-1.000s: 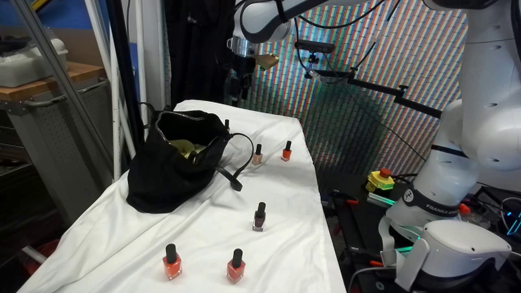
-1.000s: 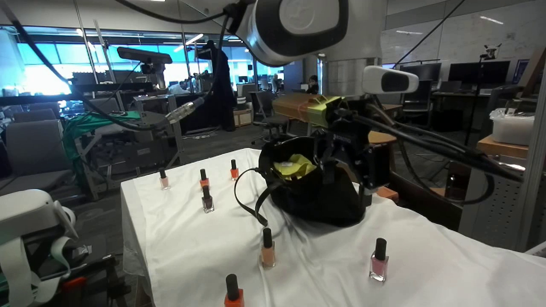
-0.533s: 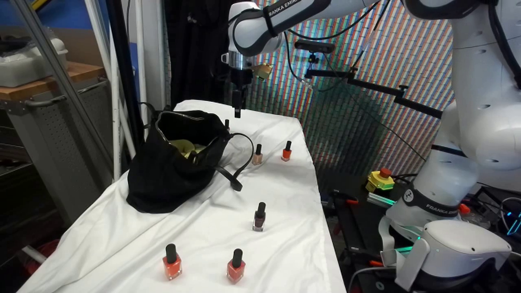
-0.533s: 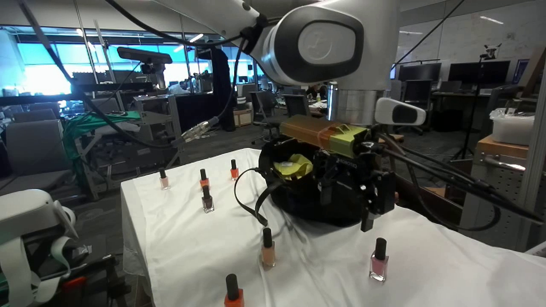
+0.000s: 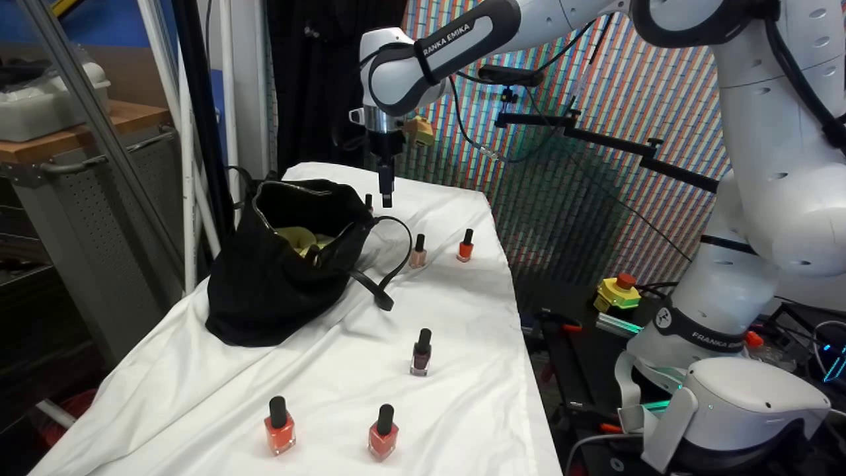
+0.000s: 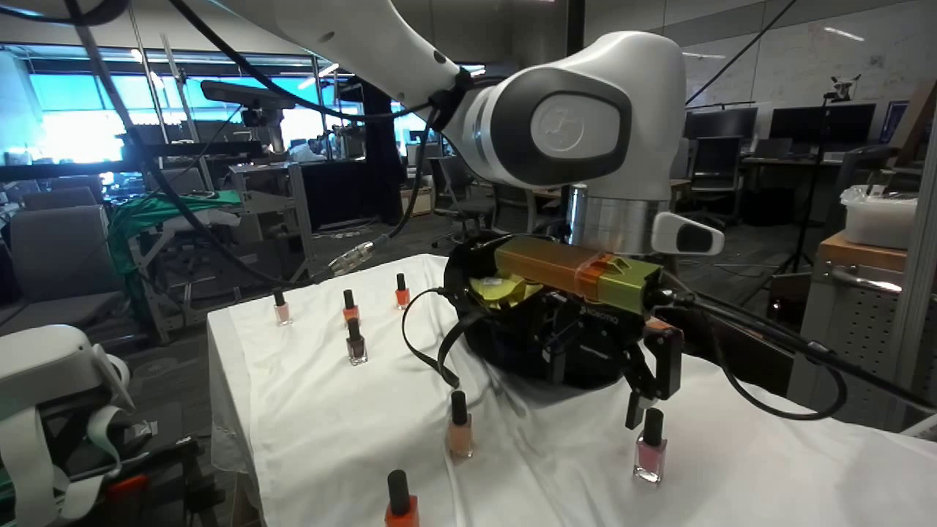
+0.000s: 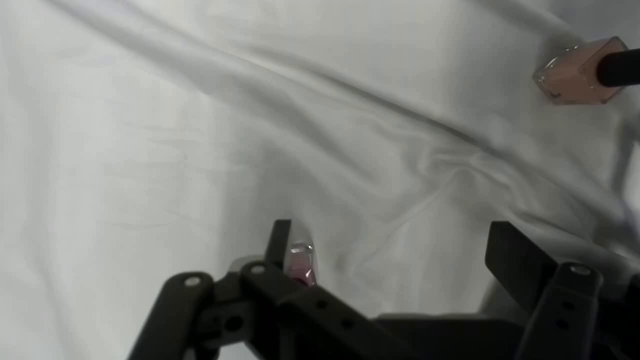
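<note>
My gripper (image 6: 596,393) is open and empty, pointing down above the white cloth. It also shows in an exterior view (image 5: 386,197) and in the wrist view (image 7: 390,235). The nearest thing is a mauve-pink nail polish bottle (image 6: 650,460) with a black cap, upright on the cloth. In the wrist view the bottle (image 7: 302,264) shows beside the left finger, partly hidden by it; I cannot tell whether they touch. A peach bottle (image 7: 580,77) stands at the upper right of the wrist view and also shows in an exterior view (image 6: 460,435).
A black bag (image 5: 277,297) with yellow cloth (image 6: 505,289) inside stands open beside the gripper, its strap on the table. More upright bottles stand about: orange-red (image 5: 465,251), dark (image 5: 421,360), coral (image 5: 281,433) and another coral (image 5: 383,439). White cloth (image 5: 476,370) covers the table.
The arm has come down, bringing the open gripper from above the bag's height to close over the mauve-pink bottle. The bottles and the bag have not moved.
</note>
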Controlling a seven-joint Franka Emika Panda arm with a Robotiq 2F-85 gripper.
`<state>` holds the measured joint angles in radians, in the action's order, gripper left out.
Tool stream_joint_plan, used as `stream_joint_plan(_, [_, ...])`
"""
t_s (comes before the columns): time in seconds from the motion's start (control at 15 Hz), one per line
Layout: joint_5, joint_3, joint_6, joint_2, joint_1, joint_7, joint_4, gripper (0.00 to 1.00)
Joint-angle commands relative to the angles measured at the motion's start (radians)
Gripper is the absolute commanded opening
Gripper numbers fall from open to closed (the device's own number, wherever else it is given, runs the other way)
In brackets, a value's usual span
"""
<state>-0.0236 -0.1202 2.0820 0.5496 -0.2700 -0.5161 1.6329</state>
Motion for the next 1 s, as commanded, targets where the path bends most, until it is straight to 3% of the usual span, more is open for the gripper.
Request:
stream_joint_plan(0.0, [-0.033,0.023,-0.012,0.061,-0.020,-0.044,-0.080,1.00])
stream_joint_plan(0.93, [-0.010,0.061,-0.011,0.192,-0.067,-0.166,-0.220,1.00])
